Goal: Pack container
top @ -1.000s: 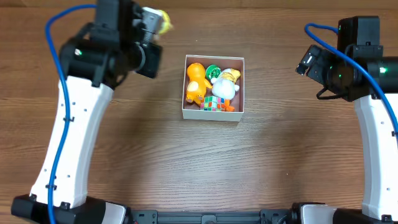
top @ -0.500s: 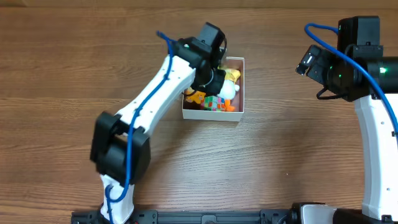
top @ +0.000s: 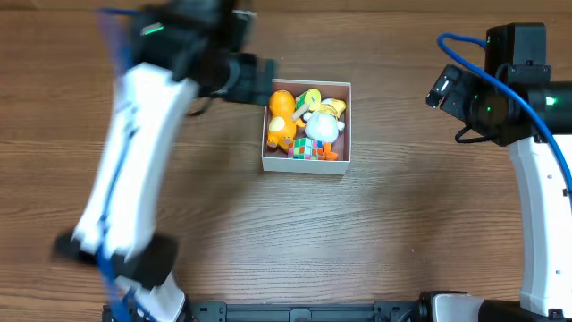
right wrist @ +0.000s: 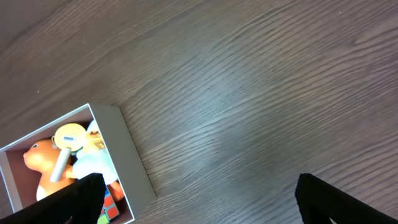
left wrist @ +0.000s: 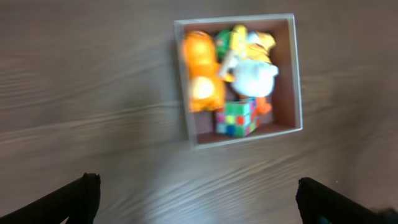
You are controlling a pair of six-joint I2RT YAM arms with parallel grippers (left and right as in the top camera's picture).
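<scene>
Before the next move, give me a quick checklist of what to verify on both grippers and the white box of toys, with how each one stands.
1. Left gripper open and empty: ok, fingers wide apart with nothing between them.
2. Right gripper open and empty: ok.
3. Toys inside the container: ok. The orange figure, white duck and colour cube sit within its walls.
4. Left arm apart from the container: cannot tell, as it is blurred overhead near the box's far left corner.
5. Right arm apart from the container: ok, it is well off to the right.
</scene>
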